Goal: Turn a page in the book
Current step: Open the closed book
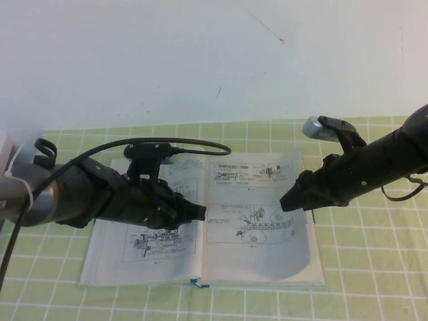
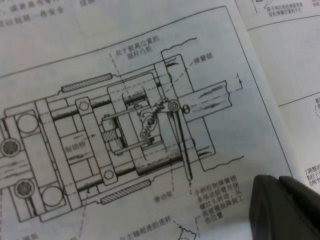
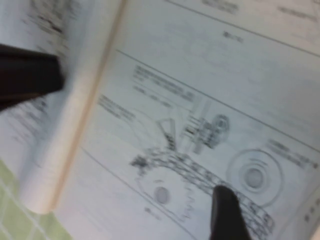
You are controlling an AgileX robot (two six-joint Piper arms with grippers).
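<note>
The book (image 1: 261, 261) lies open and flat on the green checked cloth, its teal cover edge showing at the front. My left gripper (image 1: 202, 212) is shut and empty, its tip low over the inner edge of the left page (image 1: 150, 251) near the spine; the left wrist view shows its fingers (image 2: 285, 205) beside a mechanical drawing. My right gripper (image 1: 286, 200) is part open, its tip over the right page (image 1: 254, 231), on or just above a chain-and-wheel drawing (image 3: 200, 165). Two dark fingertips show in the right wrist view. Touch with the paper cannot be judged.
The green checked cloth (image 1: 374, 267) spreads around the book. A white wall (image 1: 200, 60) stands behind. A black cable (image 1: 194, 142) loops over the left arm above the book's far edge. The left gripper's dark tip shows in the right wrist view (image 3: 30, 80).
</note>
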